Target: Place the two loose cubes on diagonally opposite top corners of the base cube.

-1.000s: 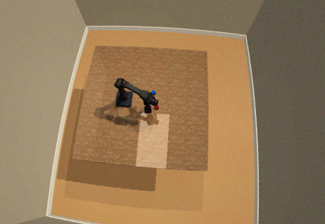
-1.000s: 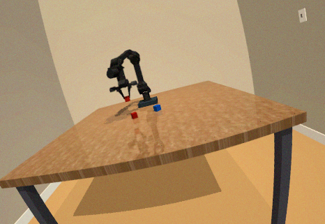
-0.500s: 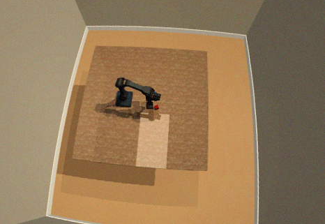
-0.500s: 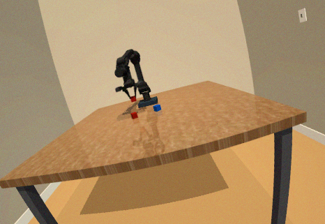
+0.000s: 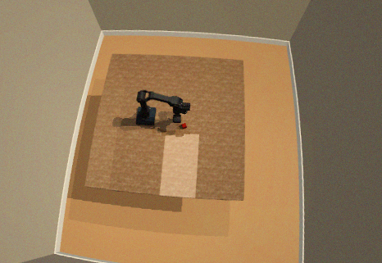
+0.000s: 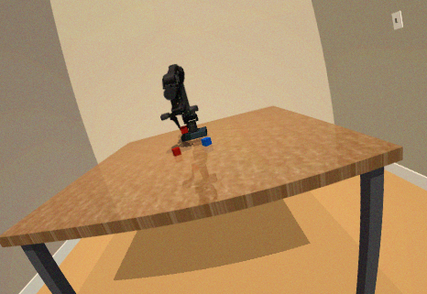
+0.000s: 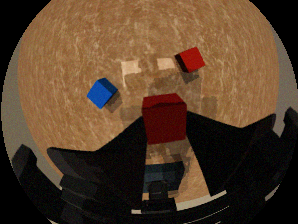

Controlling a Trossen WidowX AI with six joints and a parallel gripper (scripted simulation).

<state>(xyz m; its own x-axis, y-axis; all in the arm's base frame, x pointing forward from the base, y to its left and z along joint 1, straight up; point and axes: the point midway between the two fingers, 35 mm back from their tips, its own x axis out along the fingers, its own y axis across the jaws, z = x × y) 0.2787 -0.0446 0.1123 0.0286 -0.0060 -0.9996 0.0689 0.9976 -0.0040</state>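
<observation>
My gripper (image 6: 183, 128) (image 7: 164, 117) is shut on a red cube (image 6: 183, 130) (image 7: 164, 125) and holds it above the table; the top view hides that cube behind the arm. A second red cube (image 5: 184, 125) (image 6: 176, 151) (image 7: 191, 59) stands alone on the table, ahead and to the right in the wrist view. The blue cube (image 6: 206, 142) (image 7: 101, 94) stands on the table, ahead and to the left in the wrist view. It is hidden in the top view. Nothing rests on the blue cube, and it is apart from both red cubes.
The arm's dark base (image 5: 146, 116) (image 6: 195, 134) (image 7: 164, 175) stands on the wooden table (image 5: 221, 99) (image 6: 275, 157) behind the held cube as seen in the wrist view. A bright patch of light (image 5: 180, 165) lies across part of the table in the top view.
</observation>
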